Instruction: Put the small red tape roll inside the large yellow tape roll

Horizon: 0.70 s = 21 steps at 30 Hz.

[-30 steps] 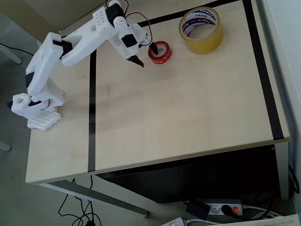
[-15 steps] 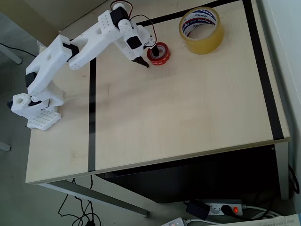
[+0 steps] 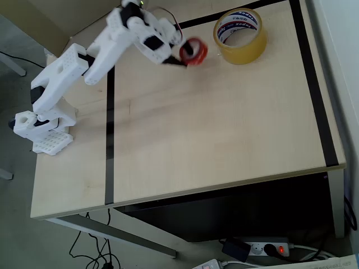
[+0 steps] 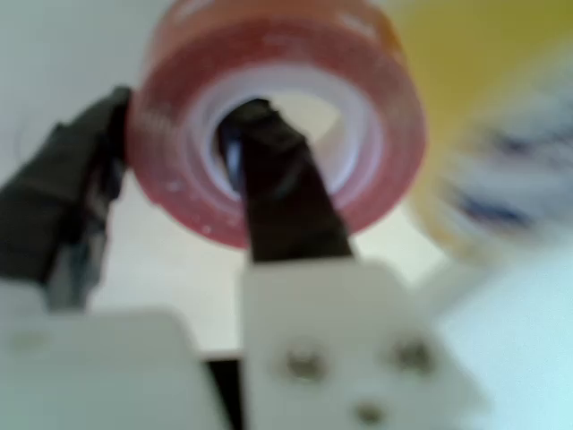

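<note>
Viewing from my remote station: gripper [image 3: 183,55] clamped on the small red tape roll [image 3: 193,52], one finger through its core, at nine o'clock of the large yellow tape roll [image 3: 240,35] on the table [image 3: 224,129].

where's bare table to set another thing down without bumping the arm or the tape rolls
Most of the table is bare: the wide wood stretch between the two black tape lines, below the rolls, down to the front edge. Crowded: the top edge, where the gripper holds the small red tape roll beside the large yellow tape roll.
</note>
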Tool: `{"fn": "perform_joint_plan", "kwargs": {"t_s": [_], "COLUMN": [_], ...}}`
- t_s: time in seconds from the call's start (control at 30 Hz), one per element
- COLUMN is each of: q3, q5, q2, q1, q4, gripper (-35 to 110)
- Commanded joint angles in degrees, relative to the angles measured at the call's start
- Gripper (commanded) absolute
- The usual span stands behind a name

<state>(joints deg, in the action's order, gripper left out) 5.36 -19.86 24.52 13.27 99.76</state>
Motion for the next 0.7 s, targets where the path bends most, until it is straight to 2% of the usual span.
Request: {"fn": "perform_joint_plan", "kwargs": {"t_s": [0.0,0.23,0.5,0.67], "q3": [7.2,6.5,-4.0,-5.2], "q5": [-0.4,-0.4,-0.1,0.0], "q2": [14.1,13.4,10.5,5.2], "q1": [-0.1,1.2,1.6,0.8], "q4": [-7.6,-19.0,-32.8,-34.8], "gripper": [0,0,0,0]}}
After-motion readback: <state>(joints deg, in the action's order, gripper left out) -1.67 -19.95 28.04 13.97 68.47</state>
